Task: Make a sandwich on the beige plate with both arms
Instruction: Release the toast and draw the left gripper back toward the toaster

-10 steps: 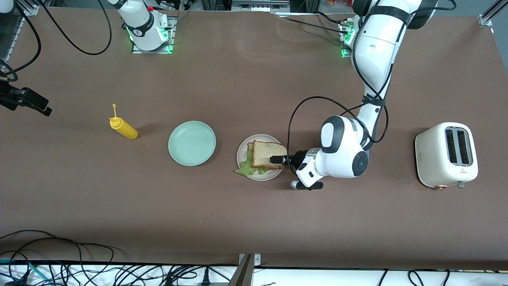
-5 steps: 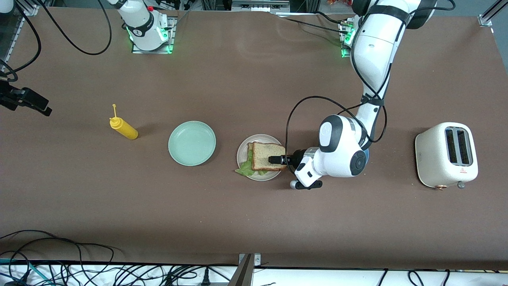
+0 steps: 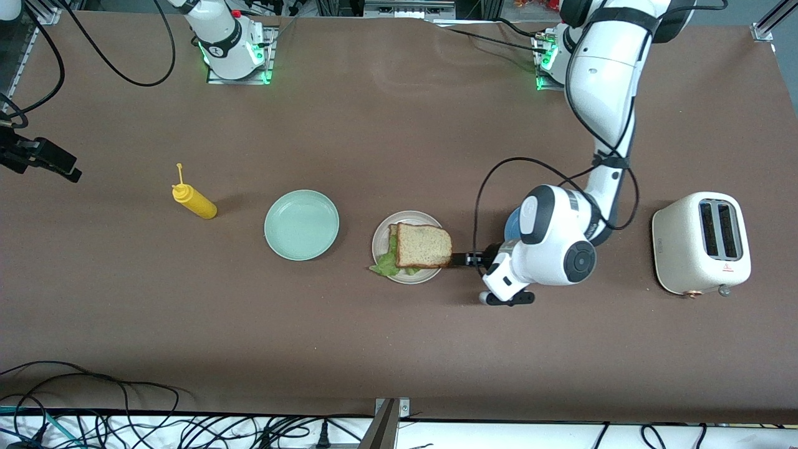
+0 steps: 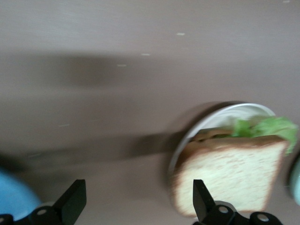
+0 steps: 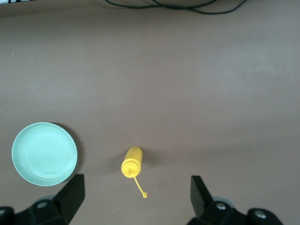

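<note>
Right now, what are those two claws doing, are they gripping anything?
Left gripper: open, holding nothing, beside the sandwich on the beige plate.
Right gripper: open, holding nothing, waiting high over the mustard bottle.

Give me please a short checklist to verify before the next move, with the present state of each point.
1. Sandwich lies on the beige plate: ok.
2. Top slice sits on the lettuce, which sticks out past the plate's rim: ok.
3. Left gripper is open, holds nothing and is beside the plate, off the bread: ok.
4. Right gripper is open and holds nothing, above the mustard bottle: ok.
5. Top slice squarely over the bottom slice: cannot tell.
</note>
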Tool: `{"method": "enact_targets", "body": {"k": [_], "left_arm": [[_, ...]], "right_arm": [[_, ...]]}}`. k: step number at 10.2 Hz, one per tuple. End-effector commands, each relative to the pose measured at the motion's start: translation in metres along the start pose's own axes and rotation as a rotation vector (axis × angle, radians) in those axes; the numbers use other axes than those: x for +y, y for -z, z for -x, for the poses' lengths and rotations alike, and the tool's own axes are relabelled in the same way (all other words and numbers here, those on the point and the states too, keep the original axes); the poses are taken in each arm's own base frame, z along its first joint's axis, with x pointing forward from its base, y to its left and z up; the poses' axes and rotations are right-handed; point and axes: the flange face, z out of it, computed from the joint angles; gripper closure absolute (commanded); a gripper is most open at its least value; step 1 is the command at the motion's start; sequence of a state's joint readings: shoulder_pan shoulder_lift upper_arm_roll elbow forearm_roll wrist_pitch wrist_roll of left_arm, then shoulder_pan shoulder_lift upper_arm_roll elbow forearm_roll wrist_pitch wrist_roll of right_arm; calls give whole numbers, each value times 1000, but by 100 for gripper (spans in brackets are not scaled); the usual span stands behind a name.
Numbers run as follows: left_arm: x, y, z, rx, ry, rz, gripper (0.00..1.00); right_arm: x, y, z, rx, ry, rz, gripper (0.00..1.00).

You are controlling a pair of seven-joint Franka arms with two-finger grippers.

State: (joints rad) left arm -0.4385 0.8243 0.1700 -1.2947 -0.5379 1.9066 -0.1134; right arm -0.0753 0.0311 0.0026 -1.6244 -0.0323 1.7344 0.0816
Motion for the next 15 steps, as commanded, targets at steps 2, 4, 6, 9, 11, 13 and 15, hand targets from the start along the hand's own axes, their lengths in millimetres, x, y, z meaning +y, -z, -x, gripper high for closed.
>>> {"method": "enact_targets", "body": {"k": [2,4,6,9,11,13,15], "left_arm": [[-40,58,14,-46,31,-189,0],[-61,86,18,-44,32,-257,0],[-73,119,24,-19,25,-316,0],[-121,172,33,-44,-87,-311,0],[-129,217,55,-42,-77,-289,0],[-128,256,81,-40,-79,-355,0],[-127,280,102,-51,-72,-355,0]], "right_arm": [[-1,4,0,-6,-6,-20,0],[-1,4,1,-9,0,-20,0],[0,3,1,-10,4,-20,0],[0,3,1,-9,5,-20,0],[0,3,1,-10,4,-20,0],[0,3,1,-10,5,-20,0],[0,3,1,-10,5,-20,0]]}}
